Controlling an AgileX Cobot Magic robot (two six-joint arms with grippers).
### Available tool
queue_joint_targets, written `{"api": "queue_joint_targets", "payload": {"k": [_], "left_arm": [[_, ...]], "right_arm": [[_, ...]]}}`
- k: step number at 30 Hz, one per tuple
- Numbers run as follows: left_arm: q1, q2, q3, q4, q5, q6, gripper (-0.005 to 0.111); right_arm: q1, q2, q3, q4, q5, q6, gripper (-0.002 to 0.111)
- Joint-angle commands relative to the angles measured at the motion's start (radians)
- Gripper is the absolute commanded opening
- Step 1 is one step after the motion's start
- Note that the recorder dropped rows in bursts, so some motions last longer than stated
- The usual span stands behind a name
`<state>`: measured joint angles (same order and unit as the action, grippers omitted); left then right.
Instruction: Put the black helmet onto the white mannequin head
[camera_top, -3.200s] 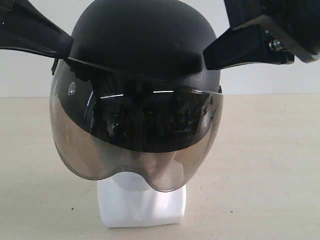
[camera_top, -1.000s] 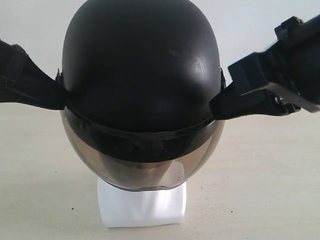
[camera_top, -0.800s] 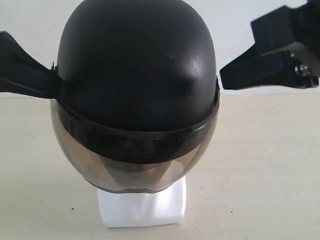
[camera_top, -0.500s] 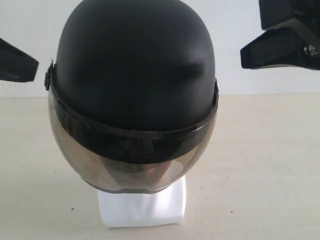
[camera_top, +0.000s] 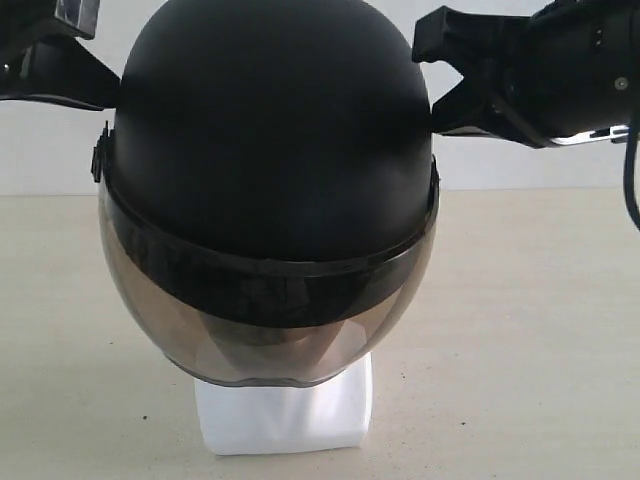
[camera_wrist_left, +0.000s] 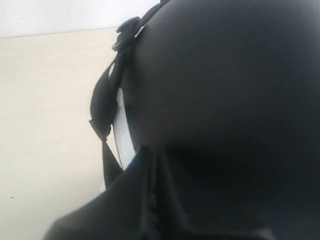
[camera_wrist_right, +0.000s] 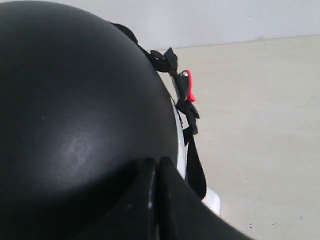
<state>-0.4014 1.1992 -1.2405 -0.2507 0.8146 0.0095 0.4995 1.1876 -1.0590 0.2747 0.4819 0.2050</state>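
Observation:
The black helmet (camera_top: 270, 130) sits on the white mannequin head, its smoky visor (camera_top: 255, 335) covering the face. Only the head's block base (camera_top: 282, 415) shows below the visor. My left gripper (camera_top: 100, 88) hangs beside the helmet's upper left side, and my right gripper (camera_top: 445, 70) beside its upper right. In the left wrist view the helmet (camera_wrist_left: 225, 85) fills the right part of the frame, and my left gripper (camera_wrist_left: 152, 195) is shut with nothing in it. My right gripper (camera_wrist_right: 156, 172) is likewise shut next to the helmet's shell (camera_wrist_right: 80, 115). A sliver of the white head (camera_wrist_right: 181, 145) shows under the rim.
The beige table (camera_top: 530, 330) stretches out on both sides of the base, with a pale wall (camera_top: 480, 165) behind. The chin strap (camera_wrist_right: 195, 165) with its red buckle tab (camera_wrist_right: 189, 87) hangs at the helmet's side.
Both grippers have left the helmet's sides and risen to beside its crown. The helmet has settled lower and level on the head and has not moved in the last half second.

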Motion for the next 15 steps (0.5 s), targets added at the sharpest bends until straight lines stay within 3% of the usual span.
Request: {"api": "queue_joint_targets", "payload": {"k": [1,6,15], "left_arm": [[0.002,0.047,-0.008,0.001,0.004,-0.010,0.005],[0.002,0.083,-0.008,0.001,-0.005,0.007,0.005],[0.002,0.085,-0.008,0.005,-0.003,0.009,0.005]], "right_arm": [[-0.001,0.007,-0.001,0.026,-0.023,-0.007,0.000],[-0.001,-0.016,-0.001,0.223,-0.031,-0.164,0.000],[-0.001,-0.023,-0.001,0.288,-0.029,-0.242,0.000]]}}
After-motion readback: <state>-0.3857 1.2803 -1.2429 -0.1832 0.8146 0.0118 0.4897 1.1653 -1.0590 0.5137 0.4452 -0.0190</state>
